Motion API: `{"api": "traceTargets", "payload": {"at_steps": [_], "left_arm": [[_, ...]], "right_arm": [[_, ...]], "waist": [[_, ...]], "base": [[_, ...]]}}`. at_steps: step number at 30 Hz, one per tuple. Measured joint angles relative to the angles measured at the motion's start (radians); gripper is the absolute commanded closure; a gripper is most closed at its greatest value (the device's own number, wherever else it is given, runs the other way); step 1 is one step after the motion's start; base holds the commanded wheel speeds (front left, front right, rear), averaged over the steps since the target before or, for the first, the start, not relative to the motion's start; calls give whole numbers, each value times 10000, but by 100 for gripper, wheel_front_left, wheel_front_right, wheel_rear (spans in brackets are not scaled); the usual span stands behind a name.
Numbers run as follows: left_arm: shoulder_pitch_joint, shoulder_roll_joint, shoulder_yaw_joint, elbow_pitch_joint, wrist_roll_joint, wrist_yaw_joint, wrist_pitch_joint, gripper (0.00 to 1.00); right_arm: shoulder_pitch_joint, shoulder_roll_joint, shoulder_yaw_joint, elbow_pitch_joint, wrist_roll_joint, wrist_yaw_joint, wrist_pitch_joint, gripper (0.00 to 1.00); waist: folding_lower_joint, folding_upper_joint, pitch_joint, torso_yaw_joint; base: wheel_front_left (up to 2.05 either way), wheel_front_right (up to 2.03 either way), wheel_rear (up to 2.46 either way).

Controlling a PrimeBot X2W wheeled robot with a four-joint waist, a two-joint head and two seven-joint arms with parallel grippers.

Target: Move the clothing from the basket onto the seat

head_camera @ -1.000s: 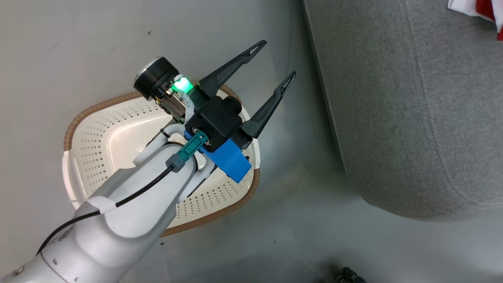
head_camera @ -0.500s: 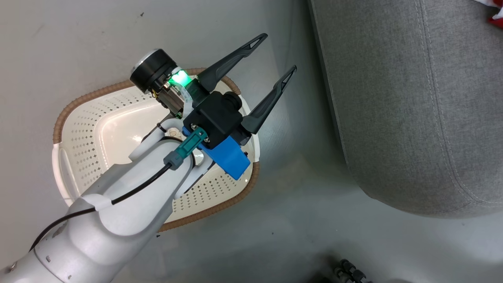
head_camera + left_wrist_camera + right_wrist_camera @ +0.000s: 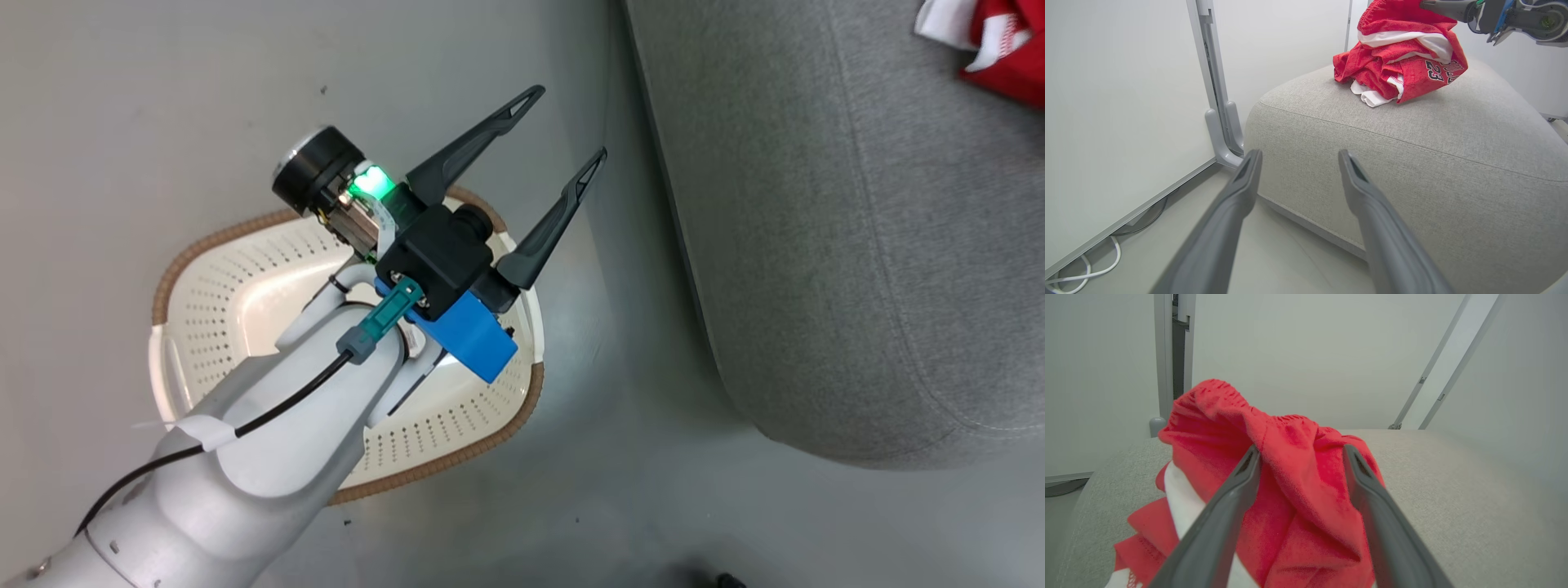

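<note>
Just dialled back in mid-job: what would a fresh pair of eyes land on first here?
The red clothing, a heap with white trim and the number 23, lies on top of the grey seat, and the open right claw straddles a raised fold of it. On the floor beside the seat, the cream basket shows no clothing in the part that is visible, with the left claw open above it.

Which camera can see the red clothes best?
The left wrist view: the whole pile of red clothing sits on the grey seat, numerals showing. The head view catches just a corner; the right wrist view is too close.
</note>
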Motion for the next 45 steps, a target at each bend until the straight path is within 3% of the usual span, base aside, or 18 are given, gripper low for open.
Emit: {"api": "traceTargets", "payload": {"at_steps": [11, 21, 30, 45], "left_arm": [[1210, -318, 612, 360, -474, 520, -345, 0], [2936, -445, 2738, -660, -128, 1001, -359, 0], [4545, -790, 4916, -1018, 272, 984, -360, 0], [6600, -1776, 7296, -867, 1053, 272, -370, 0]], "right_arm": [[2792, 907, 571, -3007, -456, 0, -2, 0], [4446, 1651, 1680, -4299, -272, 0, 0, 0], [5301, 2132, 2399, -4424, -23, 0, 0, 0], [6631, 2614, 2953, -4485, 33, 0, 0, 0]], "waist": [[-1, 0, -1753, 227], [-2, 0, -3088, 1013], [-3, 1, -4047, 1971], [-2, 0, -5244, 3191]], "base": [[0, 0, 0], [0, 0, 0], [0, 0, 0], [0, 0, 0]]}}
